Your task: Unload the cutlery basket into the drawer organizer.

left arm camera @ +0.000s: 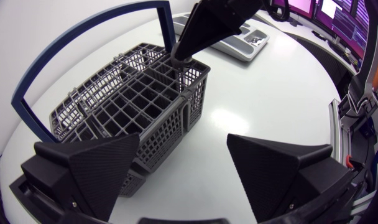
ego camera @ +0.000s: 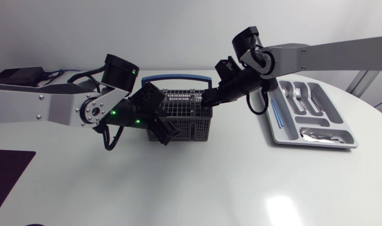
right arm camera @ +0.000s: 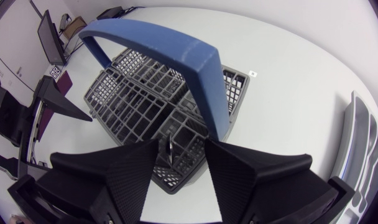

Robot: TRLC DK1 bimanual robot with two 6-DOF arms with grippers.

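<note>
Cutlery basket (ego camera: 194, 129) sits mid-table with its blue handle (ego camera: 175, 80) upright. The drawer organizer (ego camera: 288, 133) lies well apart to its right. Right gripper (right arm camera: 181, 148) is lowered into the basket's near right corner compartment, its fingers (right arm camera: 133, 174) narrowly apart. A thin cutlery piece (right arm camera: 167, 150) stands between them, close to one finger with a gap at the other. Left gripper (left arm camera: 183, 152) is spread wide at the basket's near left side, one finger just beside the wall.

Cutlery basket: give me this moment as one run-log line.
left pincer open beside basket | right pincer open around cutlery piece in basket corner | drawer organizer partly filled
</note>
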